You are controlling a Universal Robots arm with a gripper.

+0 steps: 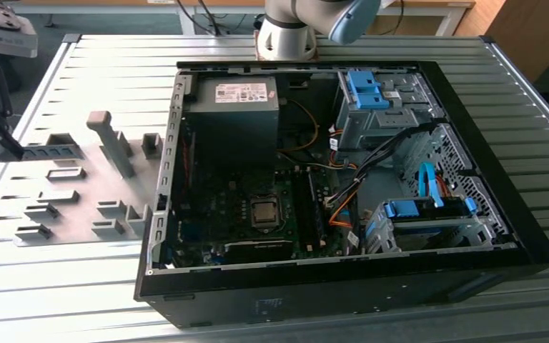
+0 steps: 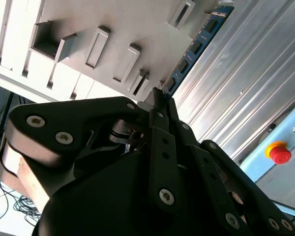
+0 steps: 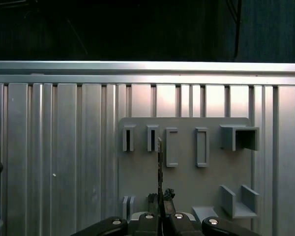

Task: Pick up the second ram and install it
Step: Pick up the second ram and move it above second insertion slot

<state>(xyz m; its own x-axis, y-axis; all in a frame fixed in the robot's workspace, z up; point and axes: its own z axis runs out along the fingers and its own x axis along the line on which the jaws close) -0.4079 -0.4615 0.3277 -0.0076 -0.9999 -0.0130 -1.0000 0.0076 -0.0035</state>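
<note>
One stick — the second ram — is clamped near its middle in the pincer, held over the grey holder tray on the surface; the tray slots beneath look empty. Most of its length juts free, probably for seating. Open computer case stands well apart — motherboard inside.

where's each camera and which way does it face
exterior view: off the arm, looking down on the computer case and holder plate; arm base shows.
first wrist view: on the wrist, looking along the tool onto the plate; second ram edge-on.
second wrist view: behind the tool, oblique; ram's chip side.
shared: the plate in all; tool gripping ram in both wrist views.
</note>
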